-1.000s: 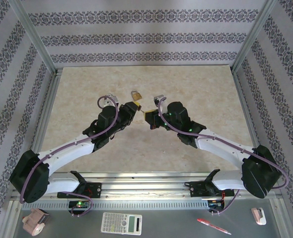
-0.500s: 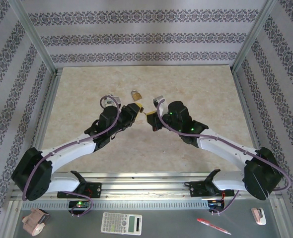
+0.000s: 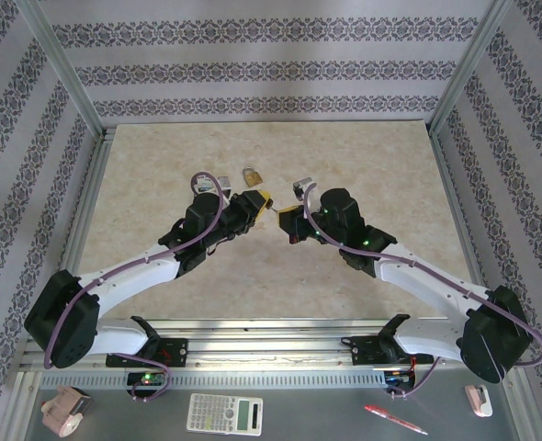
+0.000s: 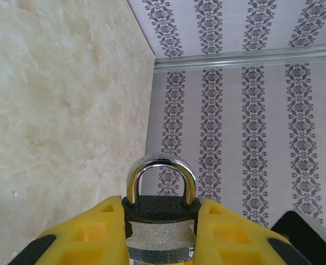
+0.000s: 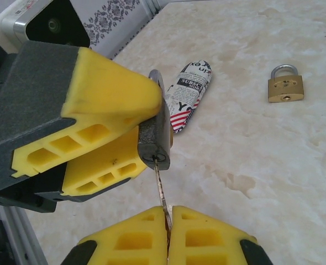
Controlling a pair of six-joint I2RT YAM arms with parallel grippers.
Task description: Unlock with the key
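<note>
My left gripper (image 4: 161,234) is shut on the small dark-grey padlock (image 4: 161,212) and holds it off the table, with the chrome shackle (image 4: 161,165) pointing away. In the right wrist view the padlock's (image 5: 153,141) bottom face with the keyhole is turned toward my right gripper (image 5: 168,227). That gripper is shut on the thin pale key (image 5: 161,190). The head is hidden between the pads, and the blade's tip touches the keyhole; how deep it sits I cannot tell. From above, the left gripper (image 3: 258,199) and right gripper (image 3: 289,220) meet tip to tip over mid-table.
A brass padlock (image 3: 251,175) lies on the marble tabletop (image 3: 363,156) just beyond the grippers and shows again as brass padlock (image 5: 286,84). A striped printed wrapper (image 5: 188,94) lies beside it. A calculator (image 3: 225,413), a red pen (image 3: 395,420) and a tape roll (image 3: 66,409) sit on the near shelf.
Both grippers have shifted slightly to the right while staying tip to tip. Each keeps its hold, the left on the padlock and the right on the key.
</note>
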